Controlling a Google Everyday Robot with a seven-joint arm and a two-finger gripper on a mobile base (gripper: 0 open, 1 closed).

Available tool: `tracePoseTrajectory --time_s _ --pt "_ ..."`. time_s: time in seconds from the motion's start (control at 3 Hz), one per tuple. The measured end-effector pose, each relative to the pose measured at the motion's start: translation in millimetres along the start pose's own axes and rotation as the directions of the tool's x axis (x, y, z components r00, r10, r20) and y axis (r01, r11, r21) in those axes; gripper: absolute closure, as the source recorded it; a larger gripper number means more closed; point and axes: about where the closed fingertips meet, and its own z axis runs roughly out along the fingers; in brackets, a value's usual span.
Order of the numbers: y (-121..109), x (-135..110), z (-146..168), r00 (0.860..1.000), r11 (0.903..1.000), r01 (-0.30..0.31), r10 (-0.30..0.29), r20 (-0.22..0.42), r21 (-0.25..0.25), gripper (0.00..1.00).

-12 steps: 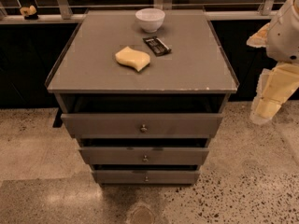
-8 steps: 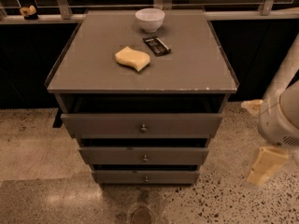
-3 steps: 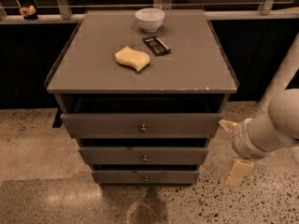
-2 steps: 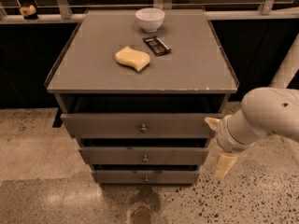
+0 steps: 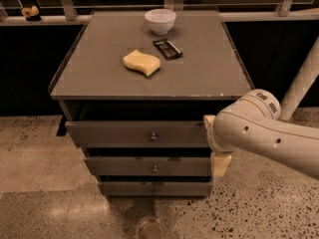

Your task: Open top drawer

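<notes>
Pincer hangs just beside the right end of the top drawer, its cream tips spread and holding nothing. It is well short of the knob at the front's centre. The drawer looks barely out, if at all, under the table, so I judge that reaching, gripping and pulling are all left to do.

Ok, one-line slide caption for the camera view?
Robot's tool at the right end of the top drawer, centre knob not yet grasped.

3 drawers | 1 bowl | 1 sponge | 1 hand beside drawers
</notes>
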Motion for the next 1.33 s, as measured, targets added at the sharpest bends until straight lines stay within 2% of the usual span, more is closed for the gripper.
tracePoseTrajectory --time_s 0.33,0.67,1.0,1.33 --pt "-1.4 0.1 2.6 1.000 1.0000 0.002 -0.002 0.009 -0.003 0.00" --pt "-17.4 7.3 25.2 0.999 0.9998 0.019 -0.019 0.030 -0.006 0.00" --pt "-35.4 14.8 50.9 0.993 0.9998 0.006 -0.008 0.121 0.019 0.00" --pt "-35.9 14.7 54.0 0.989 0.9973 0.070 -0.072 0.128 0.023 0.00"
